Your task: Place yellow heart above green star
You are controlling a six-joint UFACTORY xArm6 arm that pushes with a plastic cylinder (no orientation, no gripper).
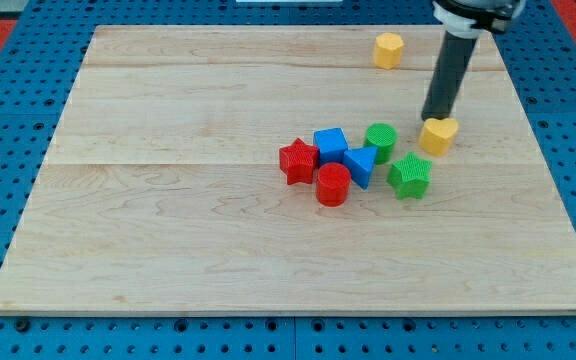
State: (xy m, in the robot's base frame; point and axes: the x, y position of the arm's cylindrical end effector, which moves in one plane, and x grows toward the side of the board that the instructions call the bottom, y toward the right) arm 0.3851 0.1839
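Yellow heart (439, 135) sits at view's right-centre of wooden board (168, 200), touching my tip (431, 119) on its upper-left edge. No jaws on this rig, just a dark rod coming down from view's top. Green star (409, 175) lies just below-left of heart, close but apart. Green cylinder (380, 141) left of heart, next to blue cube (330, 145). Blue triangular block (360, 165), red cylinder (333, 185) & red star (297, 161) bunched w/ them. Yellow hexagon (388, 49) well apart, near top edge.
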